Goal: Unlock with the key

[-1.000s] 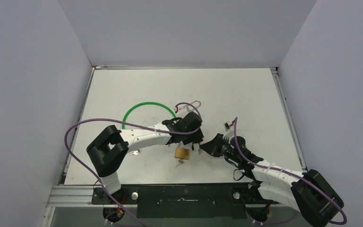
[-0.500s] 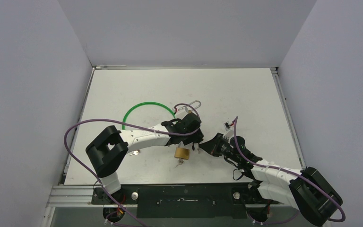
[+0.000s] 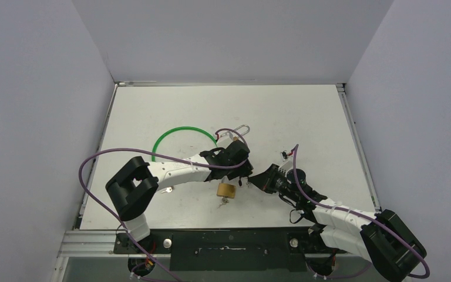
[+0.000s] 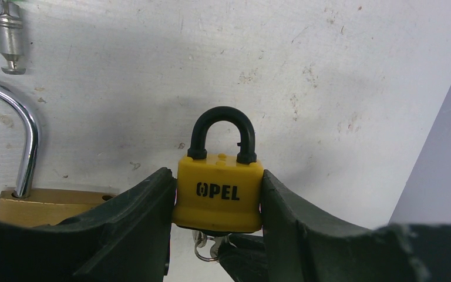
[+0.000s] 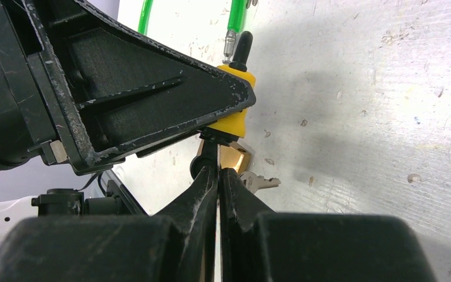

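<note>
A yellow padlock (image 4: pixel 218 197) with a black shackle (image 4: pixel 221 120) is pinched upright by its sides between my left gripper's (image 4: pixel 217 183) jaws. A small key on a ring (image 4: pixel 210 247) hangs from the lock's underside. My right gripper (image 5: pixel 218 167) is shut, its tips pressed up under the yellow padlock (image 5: pixel 234 114) where the key sits. From above, the left gripper (image 3: pixel 242 170) and right gripper (image 3: pixel 253 180) meet tip to tip at mid-table, and the padlock is hidden under them.
A brass padlock (image 3: pixel 227 190) with a key (image 3: pixel 224 201) lies just in front of the grippers. It has a chrome shackle (image 4: pixel 28 138) and lies left of the yellow one. A green cable loop (image 3: pixel 179 133) and a loose key (image 3: pixel 165 190) lie to the left.
My right gripper has crept slightly up and right. The left arm holds still.
</note>
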